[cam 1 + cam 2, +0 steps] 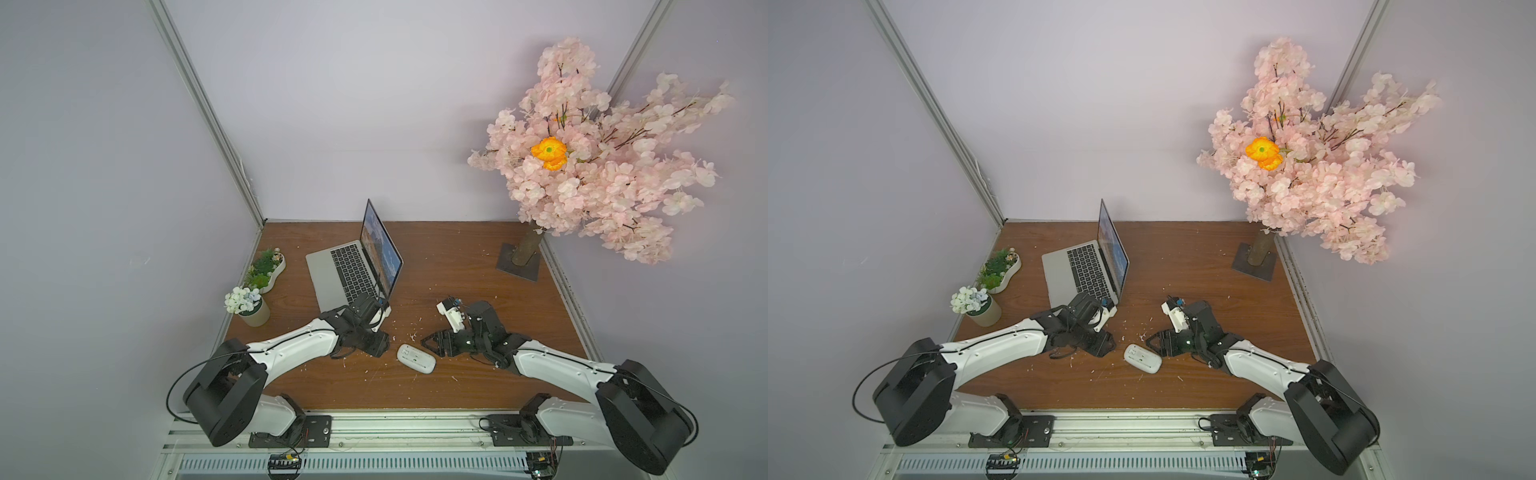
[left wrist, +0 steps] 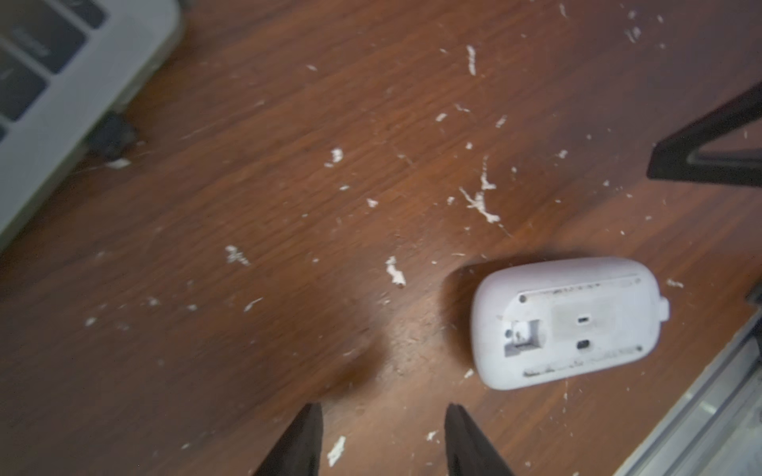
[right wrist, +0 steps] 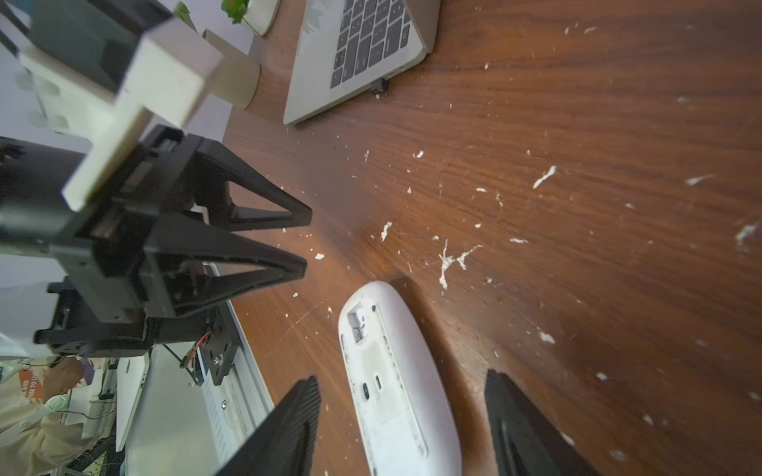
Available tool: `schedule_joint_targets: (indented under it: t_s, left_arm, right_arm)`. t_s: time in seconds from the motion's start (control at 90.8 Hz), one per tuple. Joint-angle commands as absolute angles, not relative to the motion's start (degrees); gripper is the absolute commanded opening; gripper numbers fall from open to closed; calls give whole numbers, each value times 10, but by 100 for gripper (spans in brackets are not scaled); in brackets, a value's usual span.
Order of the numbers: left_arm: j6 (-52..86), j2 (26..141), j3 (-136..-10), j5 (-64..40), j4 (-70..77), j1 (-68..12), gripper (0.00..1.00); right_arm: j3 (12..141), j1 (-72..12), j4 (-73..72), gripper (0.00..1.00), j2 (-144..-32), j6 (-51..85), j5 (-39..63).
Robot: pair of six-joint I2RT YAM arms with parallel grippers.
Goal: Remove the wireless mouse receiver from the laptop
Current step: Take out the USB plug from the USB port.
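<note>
Two open, empty: left gripper, right gripper | receiver in laptop, apart from both

The laptop sits back-left on the counter, with the receiver jutting from its near edge. The mouse lies in front.

The left arm and right arm are stretched inward and held low. The left gripper is seen parted and empty. The right gripper is apparently parted wider.
</note>
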State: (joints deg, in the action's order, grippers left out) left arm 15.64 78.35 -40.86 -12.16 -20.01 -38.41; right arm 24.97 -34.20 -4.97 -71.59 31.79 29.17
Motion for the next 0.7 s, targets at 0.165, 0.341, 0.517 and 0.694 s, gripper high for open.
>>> schedule_joint_targets:
  t_s: [0.165, 0.341, 0.517, 0.694]
  left_arm:
    - [298, 692, -359, -73, -186, -254, 50]
    - [338, 684, -348, -98, -192, -140, 50]
    - [352, 725, -361, -82, -203, -80, 47]
    - [346, 769, -376, -63, -209, -68, 44]
  right_arm:
    - [338, -415, -85, 66, -799, 295, 189]
    - [423, -459, -93, 66, -885, 307, 91]
    - [528, -504, -40, 66, -991, 306, 27]
    - [597, -537, 9, 65, -1050, 317, -17]
